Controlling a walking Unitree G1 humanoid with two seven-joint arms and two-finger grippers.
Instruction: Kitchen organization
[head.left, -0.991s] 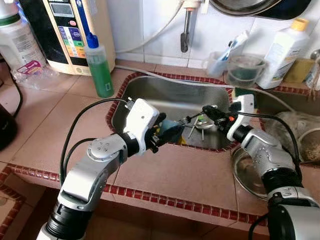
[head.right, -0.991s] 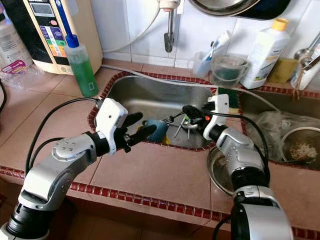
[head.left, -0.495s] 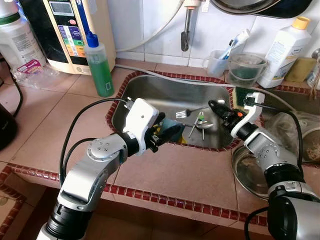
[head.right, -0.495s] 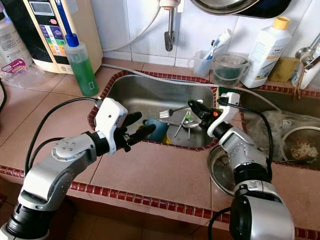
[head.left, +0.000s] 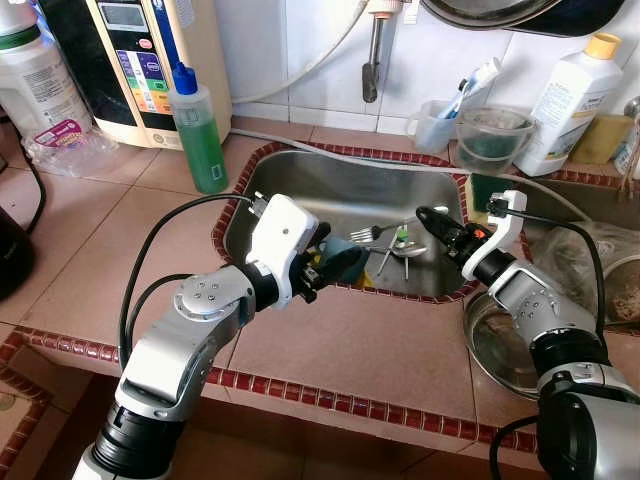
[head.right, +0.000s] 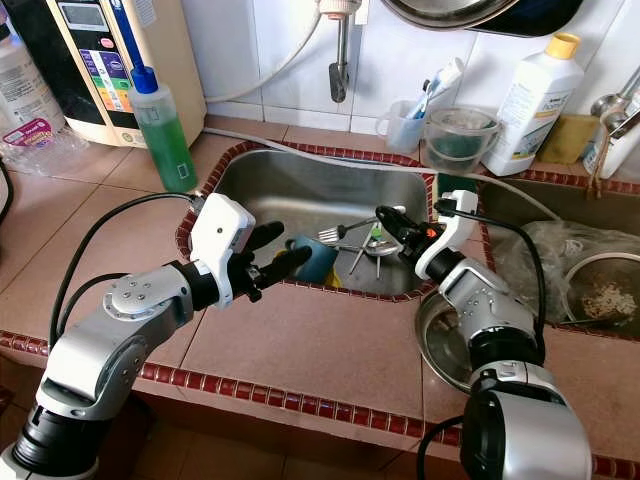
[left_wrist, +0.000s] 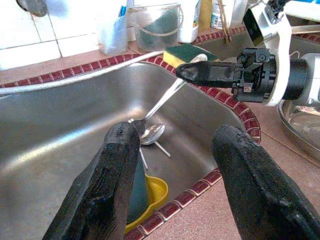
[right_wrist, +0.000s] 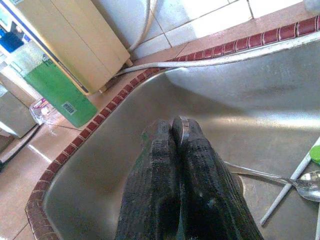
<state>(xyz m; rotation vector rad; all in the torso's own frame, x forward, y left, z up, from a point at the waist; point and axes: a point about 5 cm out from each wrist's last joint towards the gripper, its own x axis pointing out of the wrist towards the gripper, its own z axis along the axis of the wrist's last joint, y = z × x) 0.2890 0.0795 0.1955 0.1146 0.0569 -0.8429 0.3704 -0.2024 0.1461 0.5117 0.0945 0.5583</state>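
Note:
My right gripper (head.left: 424, 216) reaches over the steel sink (head.left: 300, 185) from its right rim, shut on the handle of a metal fork (head.left: 372, 234). The fork points left, with its tines close to a teal cup (head.right: 316, 258) that stands at the sink's near edge beside a yellow piece (left_wrist: 156, 193). In the left wrist view the fork (left_wrist: 164, 99) runs from the cup up to the right gripper (left_wrist: 196, 73). My left gripper (head.right: 282, 247) hovers open at the sink's near left rim, just in front of the cup, holding nothing.
Spoons (head.left: 406, 249) lie on the sink floor. A green soap bottle (head.left: 198, 135) stands left of the sink; a faucet (head.left: 371, 60) is behind it. A sponge (head.left: 486, 186), a clear tub (head.left: 490, 140) and a white bottle (head.left: 570, 95) are back right. A metal bowl (head.left: 497, 348) sits under my right arm.
My right gripper turned a little but otherwise barely moved, still holding the fork near the cup. The left arm has stayed where it was.

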